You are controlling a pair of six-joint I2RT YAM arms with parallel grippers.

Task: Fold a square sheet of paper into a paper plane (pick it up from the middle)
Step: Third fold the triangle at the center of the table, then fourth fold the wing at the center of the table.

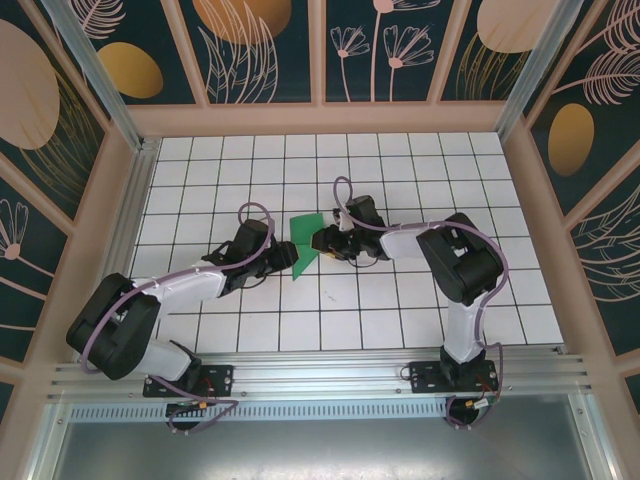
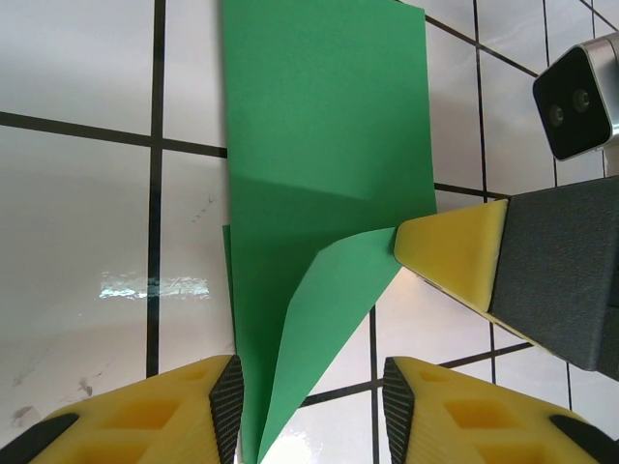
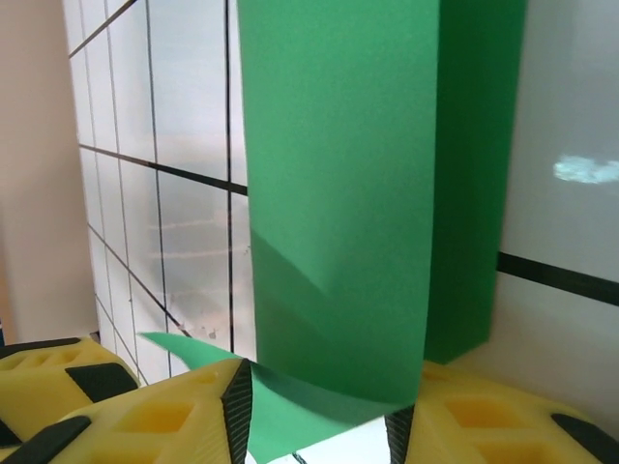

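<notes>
Top external view: the green sheet of paper [image 1: 306,240] sits near the middle of the bench [image 1: 400,320], partly folded, with one part reaching toward 12 o'clock and another toward 6 o'clock. The left jaws come at it from its 8 o'clock and the right jaws from its 3 o'clock, both close against it.

In the left wrist view the paper [image 2: 319,145] runs from 6 o'clock up to 12 o'clock, with a flap bent out toward 4 o'clock below a shadowed crease. Its narrow lower end drops between the left jaws, which stand apart – bare tile shows in the gap. The paper lies right by one dark pad [image 2: 228,398]; whether it touches I cannot tell. A yellow fingertip [image 2: 450,249] of the right jaws meets the flap's edge at 3 o'clock.

In the right wrist view the paper [image 3: 338,193] rises tall toward 12 o'clock. Its curled lower edge hangs in the gap of the right jaws, which are apart and not pressed on it.

Around all this the bench is white tile with black grid lines – beyond it stand dark walls [image 1: 260,45] painted with leaves and flowers.
</notes>
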